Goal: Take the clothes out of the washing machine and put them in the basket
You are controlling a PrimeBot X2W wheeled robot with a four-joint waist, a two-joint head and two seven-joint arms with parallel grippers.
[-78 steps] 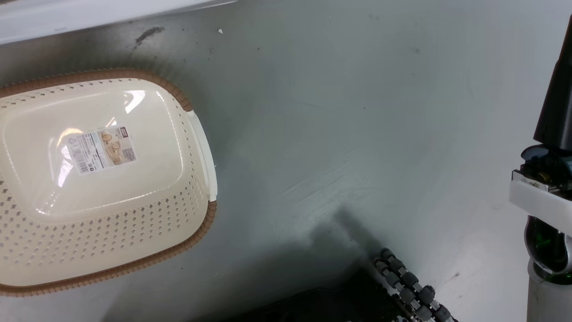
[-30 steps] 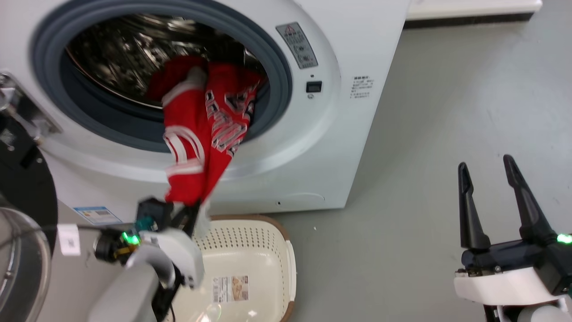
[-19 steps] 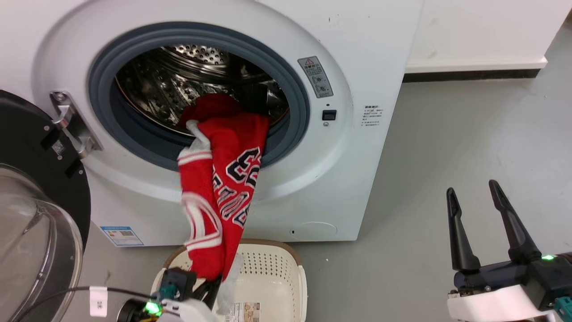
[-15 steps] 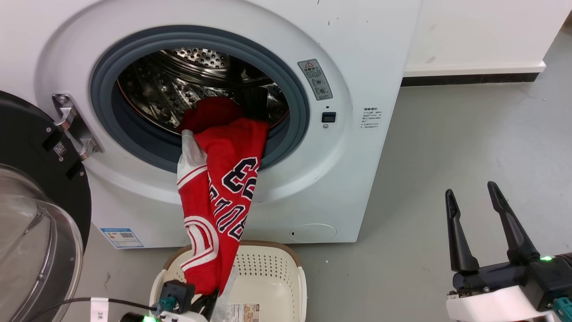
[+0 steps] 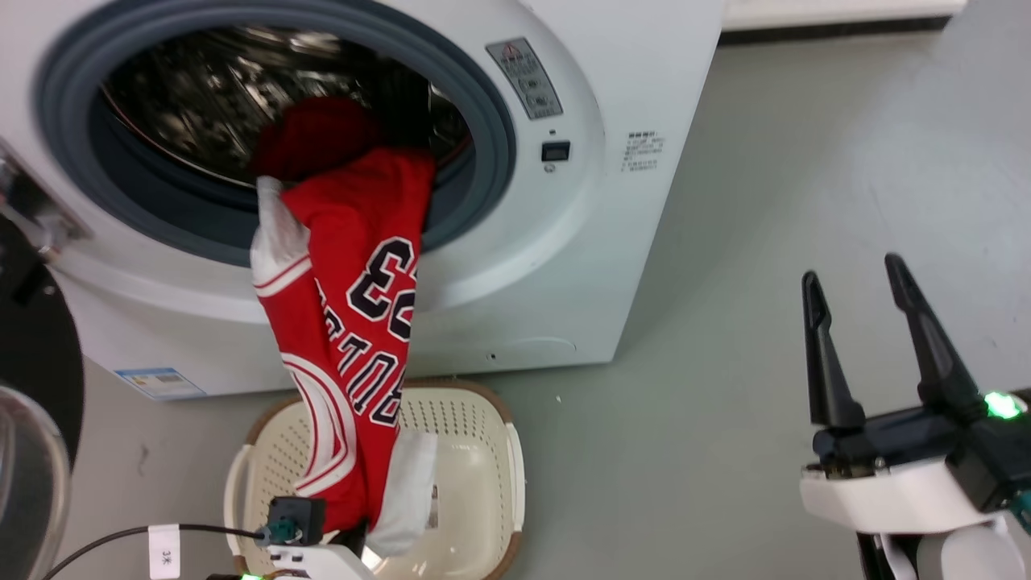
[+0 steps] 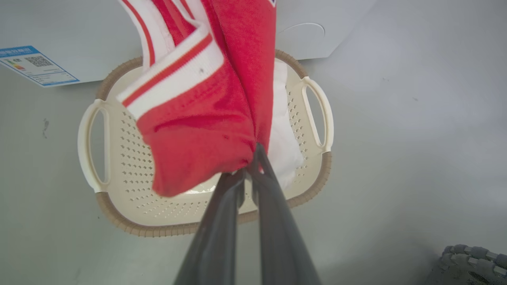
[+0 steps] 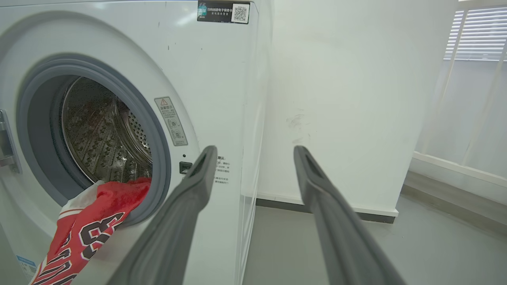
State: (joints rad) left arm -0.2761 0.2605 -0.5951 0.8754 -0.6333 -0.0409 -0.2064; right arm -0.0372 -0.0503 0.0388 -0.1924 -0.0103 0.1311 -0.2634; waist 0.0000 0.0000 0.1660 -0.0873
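Left gripper [image 6: 250,168] is clamped on the lower hem of a red sports jersey [image 5: 354,266] with white trim and black-and-white lettering, holding it low over the cream perforated plastic basket [image 6: 144,231] with a brown woven-look rim, likely so the cloth falls inside on release. Right gripper [image 5: 852,270] hangs spread and empty over the grey floor [image 5: 725,242]. Farther off, the jersey's top drapes over the porthole lip [image 5: 475,185] of the big white front-loading washing machine [image 5: 628,242]. A blurred red heap [image 5: 314,133] lies in its drum [image 5: 185,89].

a grey floor [image 5: 765,161] meets a white wall [image 7: 336,99] beside a window with blinds [image 7: 475,35].
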